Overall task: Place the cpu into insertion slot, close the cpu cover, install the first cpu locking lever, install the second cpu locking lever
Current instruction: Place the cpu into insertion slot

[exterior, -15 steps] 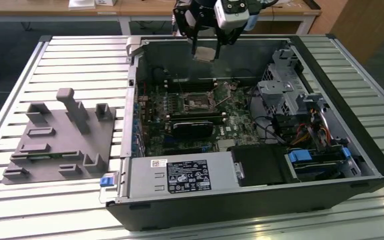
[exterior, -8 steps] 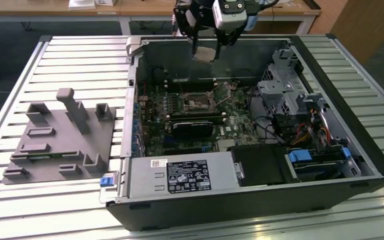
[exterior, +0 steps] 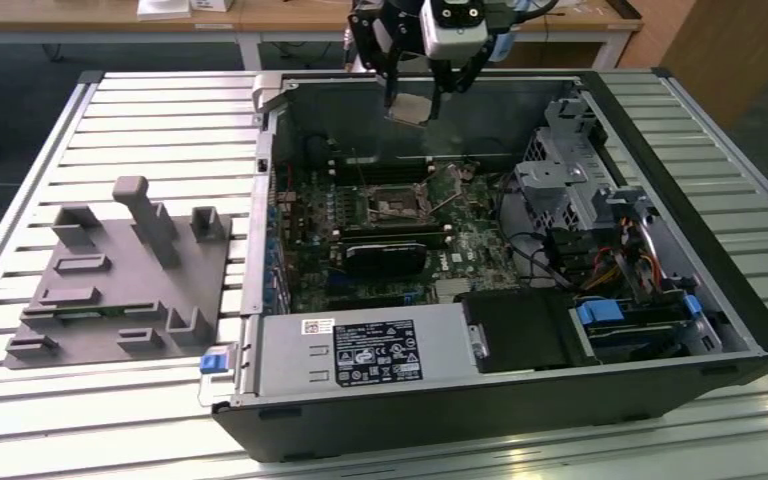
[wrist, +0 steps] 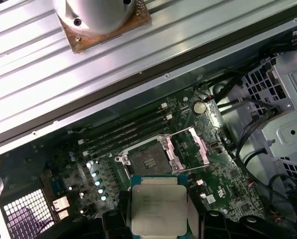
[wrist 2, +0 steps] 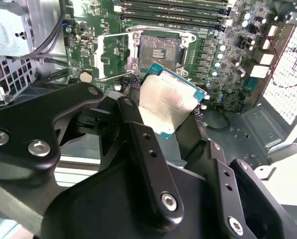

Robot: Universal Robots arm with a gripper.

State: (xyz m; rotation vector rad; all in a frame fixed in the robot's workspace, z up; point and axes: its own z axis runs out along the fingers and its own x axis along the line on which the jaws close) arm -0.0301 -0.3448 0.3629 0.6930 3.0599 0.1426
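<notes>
1. Holding the small square silver-topped cpu (exterior: 408, 110) by its edges, the black gripper (exterior: 416, 98) hangs above the open black computer case (exterior: 491, 425), keeping the cpu's underside free.
2. In the exterior view, the dark metal-rimmed insertion slot (exterior: 395, 207) lies at 6 o'clock from the cpu, well apart and unfilled.
3. The grey metal cpu cover (wrist: 188, 149) stands swung open beside the insertion slot, leaving it accessible.

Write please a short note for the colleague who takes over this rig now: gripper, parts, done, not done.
Gripper: shut on the cpu, raised over the open computer case.
Parts: the cpu hangs above the motherboard, apart from the insertion slot. The slot is empty, and the cpu cover is swung open beside it.
Done: cpu picked up.
Not done: cpu seated, cover closed, both locking levers.
</notes>
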